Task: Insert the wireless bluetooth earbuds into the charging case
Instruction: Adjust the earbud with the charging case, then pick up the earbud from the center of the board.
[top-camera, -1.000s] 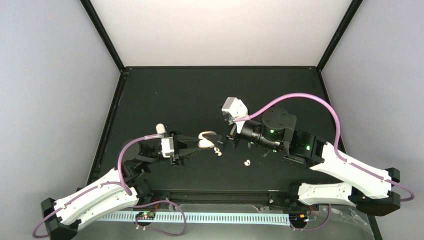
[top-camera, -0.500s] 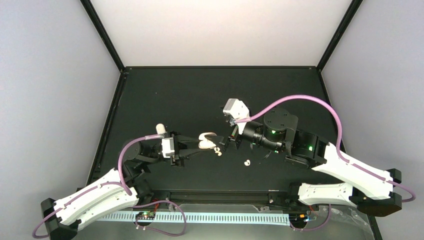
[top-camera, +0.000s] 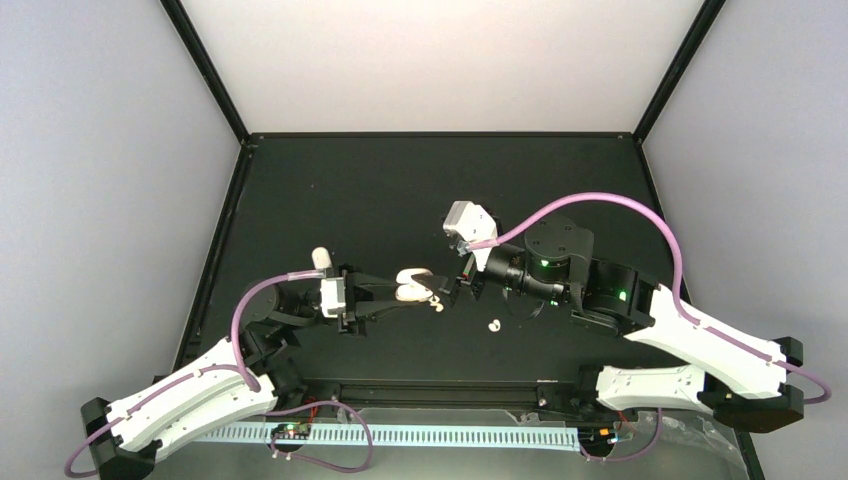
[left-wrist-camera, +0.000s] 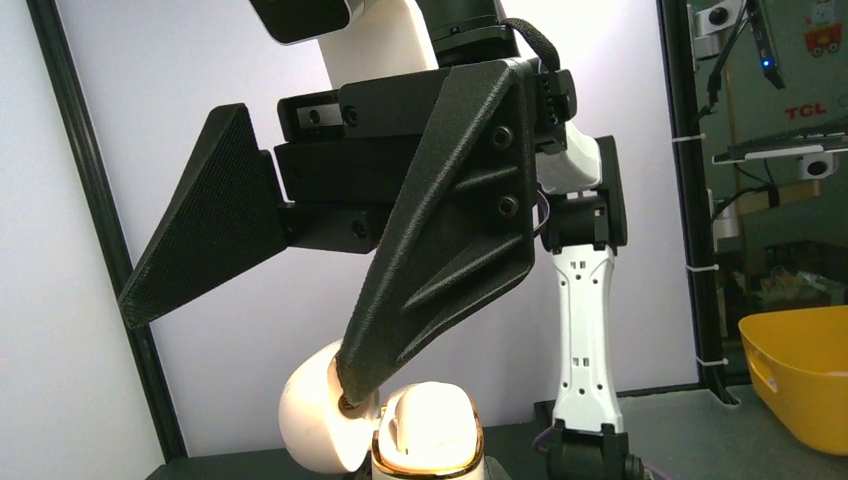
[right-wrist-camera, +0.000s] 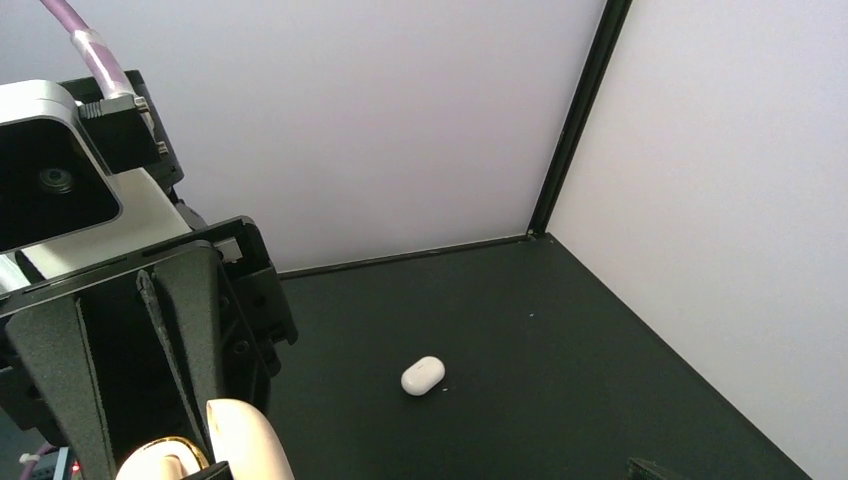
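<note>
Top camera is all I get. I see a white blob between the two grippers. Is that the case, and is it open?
Observer: Yes. The left wrist view shows the charging case open, with a shiny gold rim inside it.
Operator: Is the gripper on the right touching it?
Observer: It looks so. In that same view the right gripper is spread wide open, and the tip of one of its fingers seems to touch the case's lid, right where the lid meets the base.
</note>
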